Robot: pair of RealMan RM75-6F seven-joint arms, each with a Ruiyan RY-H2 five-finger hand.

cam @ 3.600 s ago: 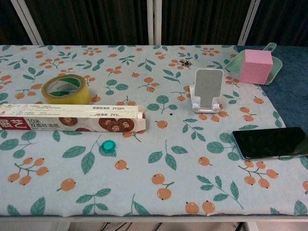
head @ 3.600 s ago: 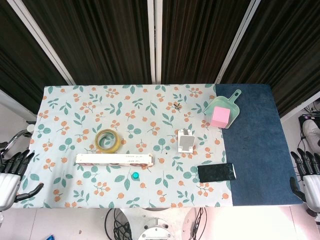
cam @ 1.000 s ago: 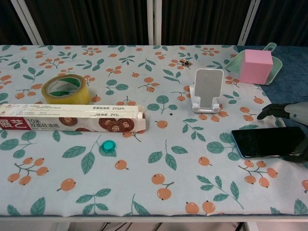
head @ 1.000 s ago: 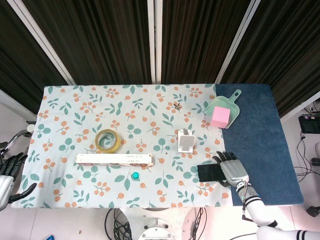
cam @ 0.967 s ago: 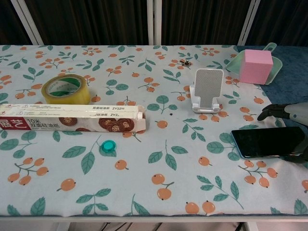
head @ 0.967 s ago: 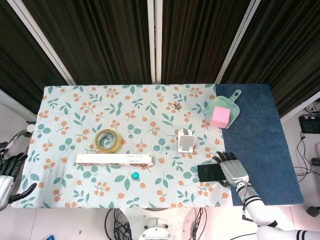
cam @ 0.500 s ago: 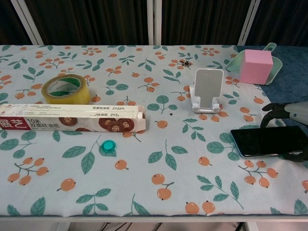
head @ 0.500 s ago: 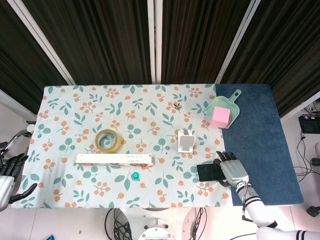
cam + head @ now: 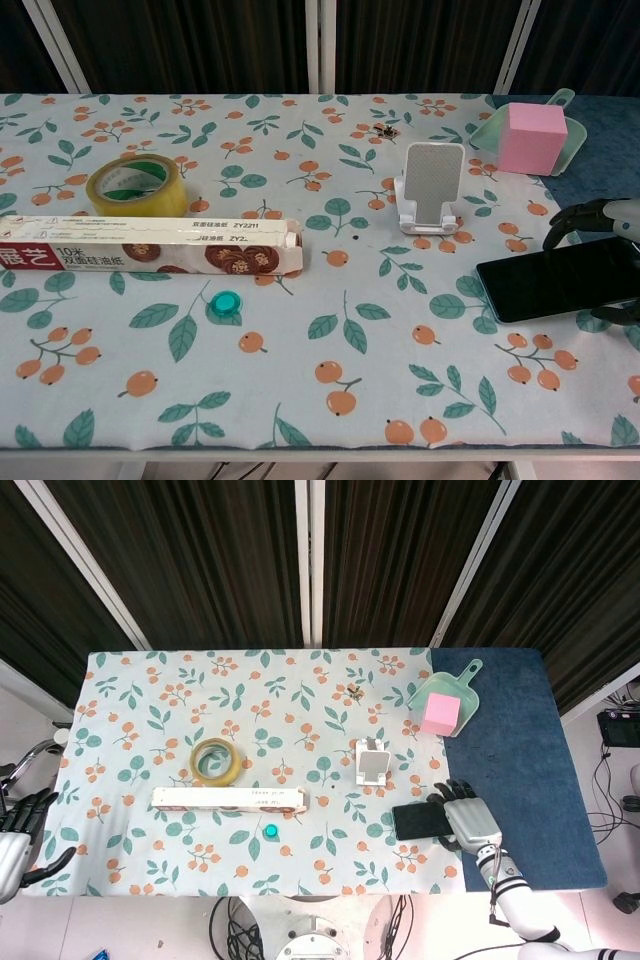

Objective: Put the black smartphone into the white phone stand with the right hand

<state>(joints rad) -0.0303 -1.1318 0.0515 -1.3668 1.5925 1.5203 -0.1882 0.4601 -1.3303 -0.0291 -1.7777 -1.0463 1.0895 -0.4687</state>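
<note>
Right hand [image 9: 470, 822] sits at the near right of the desk [image 9: 515, 750], its fingers [image 9: 572, 217] curled over the far long edge of the flat black glass-fronted smartphone [image 9: 556, 284] while a further dark finger shows at the near long edge; the hand grips the phone across its width at the right-hand end. In the chest view the phone appears tilted, its near edge slightly raised off the floral tablecloth [image 9: 300, 330], though whether it is fully clear of the cloth cannot be determined. Handling judgement: the phone is rigid, thin and moderately light, with smooth faces that are likely slippery and a glass front liable to damage if dropped, so an edge-to-edge hold across the short dimension is the appropriate grasp, keeping the lower edge free for insertion. Left hand [image 9: 18, 837] rests off the near left corner of the desk, its fingers spread and holding nothing. Just beyond the phone and slightly to its left stands the white plastic phone stand [image 9: 431, 187], upright, with its cradle lip facing the robot and unoccupied. Further back on the right lies a pale green plastic scoop [image 9: 452, 695] carrying a pink cube [image 9: 439, 713].
</note>
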